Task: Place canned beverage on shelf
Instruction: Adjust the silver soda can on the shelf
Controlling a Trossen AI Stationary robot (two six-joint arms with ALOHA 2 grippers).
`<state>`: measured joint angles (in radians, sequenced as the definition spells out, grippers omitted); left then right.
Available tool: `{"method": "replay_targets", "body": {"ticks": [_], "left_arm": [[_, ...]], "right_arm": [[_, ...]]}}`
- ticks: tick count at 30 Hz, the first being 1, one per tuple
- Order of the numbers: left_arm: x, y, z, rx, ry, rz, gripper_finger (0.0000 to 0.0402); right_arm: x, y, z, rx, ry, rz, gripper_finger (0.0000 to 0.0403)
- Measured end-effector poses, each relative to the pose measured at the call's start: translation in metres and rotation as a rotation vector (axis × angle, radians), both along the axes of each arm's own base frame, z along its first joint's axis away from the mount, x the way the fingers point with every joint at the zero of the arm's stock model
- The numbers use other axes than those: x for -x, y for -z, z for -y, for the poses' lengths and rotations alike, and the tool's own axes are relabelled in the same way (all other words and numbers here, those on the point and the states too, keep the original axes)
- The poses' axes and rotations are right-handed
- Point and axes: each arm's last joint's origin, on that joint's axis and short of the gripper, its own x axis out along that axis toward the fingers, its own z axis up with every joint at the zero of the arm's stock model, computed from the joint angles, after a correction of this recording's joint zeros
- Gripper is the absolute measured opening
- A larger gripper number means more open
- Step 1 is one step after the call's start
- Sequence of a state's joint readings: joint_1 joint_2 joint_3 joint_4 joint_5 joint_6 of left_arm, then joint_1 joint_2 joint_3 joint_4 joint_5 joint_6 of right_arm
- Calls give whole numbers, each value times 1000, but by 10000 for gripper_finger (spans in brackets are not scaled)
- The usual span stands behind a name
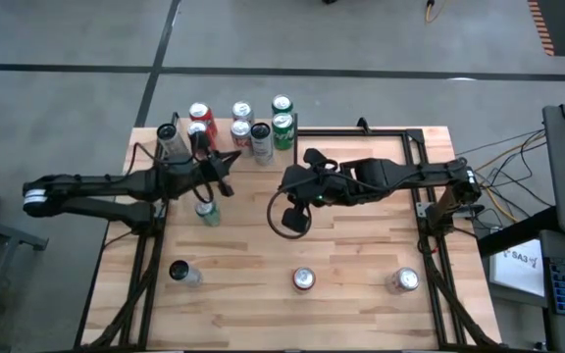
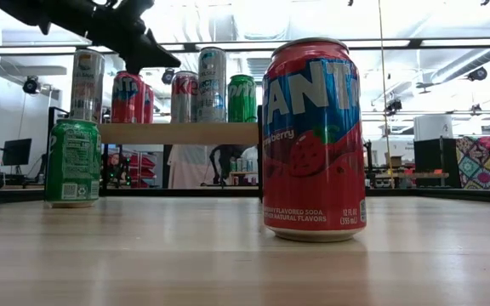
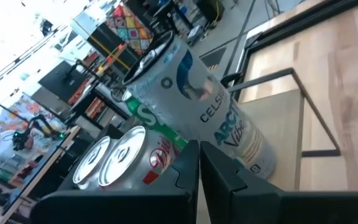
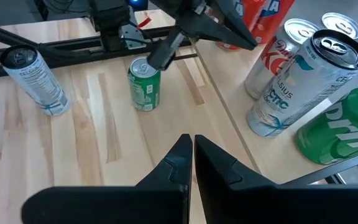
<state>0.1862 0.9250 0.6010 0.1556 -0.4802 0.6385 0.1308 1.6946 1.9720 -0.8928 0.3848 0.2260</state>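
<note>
- We see the small light-wood shelf with black posts (image 1: pixel 263 147) at the table's far left, crowded with upright cans.
- A green aluminium can (image 1: pixel 207 212) stands just near of it.
- Our left gripper (image 1: pixel 231 162) hangs pinched together and empty above the shelf; our right gripper (image 1: pixel 287 184) likewise, mid-table.

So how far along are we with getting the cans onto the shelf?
Partly there. Several cans already stand on the shelf. Nothing is in hand: the left pincer is shut and empty by the shelf's front edge, the right pincer shut and empty over mid-table. Left on the table: a green can, a slim can and two more near the front edge.
</note>
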Motion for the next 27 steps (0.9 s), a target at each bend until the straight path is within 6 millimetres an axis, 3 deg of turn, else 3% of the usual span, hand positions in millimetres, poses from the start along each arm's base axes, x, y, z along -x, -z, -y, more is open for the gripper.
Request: {"method": "replay_targets", "body": {"ticks": [12, 27], "left_arm": [[-15, 6, -13, 7, -77, -34, 0], [-15, 8, -25, 18, -155, -17, 0]], "right_arm": [[-5, 5, -2, 0, -1, -6, 9], [-7, 7, -2, 2, -2, -9, 9]]}}
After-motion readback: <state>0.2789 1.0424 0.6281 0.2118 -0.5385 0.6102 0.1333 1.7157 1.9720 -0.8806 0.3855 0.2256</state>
